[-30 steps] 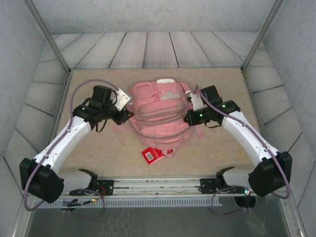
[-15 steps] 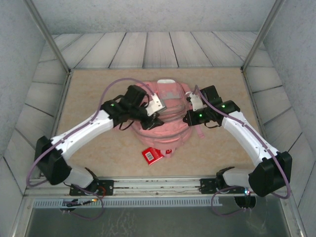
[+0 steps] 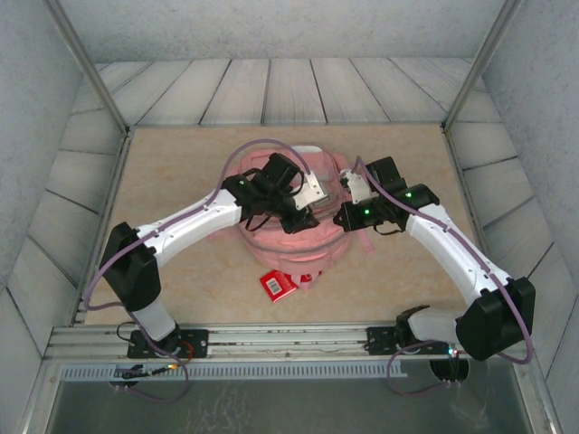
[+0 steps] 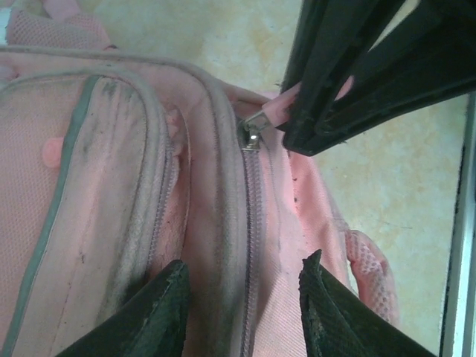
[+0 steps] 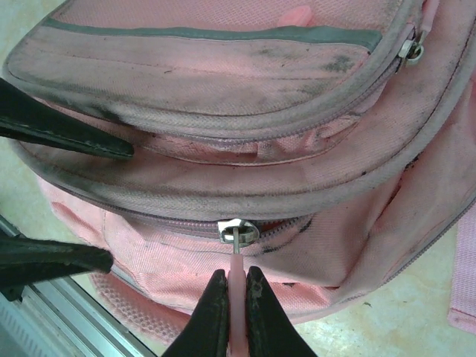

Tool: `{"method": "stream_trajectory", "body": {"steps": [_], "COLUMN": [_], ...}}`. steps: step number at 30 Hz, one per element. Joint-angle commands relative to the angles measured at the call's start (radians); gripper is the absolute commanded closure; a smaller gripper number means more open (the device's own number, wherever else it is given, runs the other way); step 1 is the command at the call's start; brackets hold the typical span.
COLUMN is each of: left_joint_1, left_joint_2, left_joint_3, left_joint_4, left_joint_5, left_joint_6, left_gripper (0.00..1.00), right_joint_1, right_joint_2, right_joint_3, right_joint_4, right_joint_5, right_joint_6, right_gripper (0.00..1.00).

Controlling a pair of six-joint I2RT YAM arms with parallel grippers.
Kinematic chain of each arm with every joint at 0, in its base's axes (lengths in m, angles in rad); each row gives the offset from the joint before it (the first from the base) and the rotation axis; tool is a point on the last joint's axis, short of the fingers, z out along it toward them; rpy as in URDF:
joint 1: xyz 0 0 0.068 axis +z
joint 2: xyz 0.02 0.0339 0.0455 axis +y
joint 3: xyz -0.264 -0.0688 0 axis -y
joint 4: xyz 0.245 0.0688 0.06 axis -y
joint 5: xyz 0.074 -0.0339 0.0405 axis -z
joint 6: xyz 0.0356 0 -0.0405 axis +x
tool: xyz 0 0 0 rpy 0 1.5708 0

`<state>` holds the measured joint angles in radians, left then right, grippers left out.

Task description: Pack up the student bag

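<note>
The student bag (image 3: 282,246), a scuffed pink backpack, lies mid-table. Its main zip runs between my left gripper's fingers in the left wrist view, over the bag (image 4: 111,186). My left gripper (image 3: 308,215) (image 4: 244,268) is open above the bag's top, one finger on each side of the zip line, with nothing pinched. My right gripper (image 3: 345,217) (image 5: 236,274) is at the bag's right side, shut on the pink zipper pull (image 5: 236,260) just below the metal slider (image 5: 238,229). The slider (image 4: 253,135) and the pull (image 4: 277,111) lie just ahead of the left fingers.
A small red packet (image 3: 279,285) lies on the table in front of the bag. A white item (image 3: 303,148) sits at the bag's far edge. A loose pink strap (image 3: 366,242) trails to the right. The metal rail (image 3: 289,339) runs along the near edge.
My left arm has swung right from the bag's left side to over its top, close to the right gripper, and its jaws have narrowed a little. The right gripper has stayed on the pull.
</note>
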<state>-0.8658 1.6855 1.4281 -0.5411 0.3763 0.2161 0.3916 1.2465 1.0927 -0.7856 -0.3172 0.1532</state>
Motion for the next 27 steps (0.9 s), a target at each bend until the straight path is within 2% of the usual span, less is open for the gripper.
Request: {"method": "stream_trajectory", "body": {"steps": [1,7,14,20,27], "left_joint_1": [-0.016,-0.02,-0.017,0.042,0.191], "left_joint_2": [0.021,0.038,-0.034,-0.195,-0.365], "left_joint_3": [0.007,0.019,-0.042,-0.174,-0.298], "left_joint_4": [-0.003,-0.032,-0.048,-0.027,-0.057], "left_joint_5": [-0.118,-0.193,-0.308,-0.344,-0.327], "left_joint_6": [-0.037,-0.099,-0.133,-0.156,-0.174], "left_gripper": [0.62,0.84,1.0,1.0,1.0], "right_joint_1": [0.007,0.006,0.007,-0.026,-0.074], "right_joint_2": [-0.036,-0.047,-0.048,-0.01,-0.018], "right_joint_3": [0.019,-0.003,-0.036,-0.042,-0.064], "right_joint_4": [0.044,0.062,0.084,0.074,0.099], "right_joint_5": [-0.056,-0.053,0.048,0.149,0.155], "right_joint_6": [-0.018,-0.02,-0.007,0.006,0.023], "right_gripper": [1.0,1.0,1.0,1.0,1.0]}}
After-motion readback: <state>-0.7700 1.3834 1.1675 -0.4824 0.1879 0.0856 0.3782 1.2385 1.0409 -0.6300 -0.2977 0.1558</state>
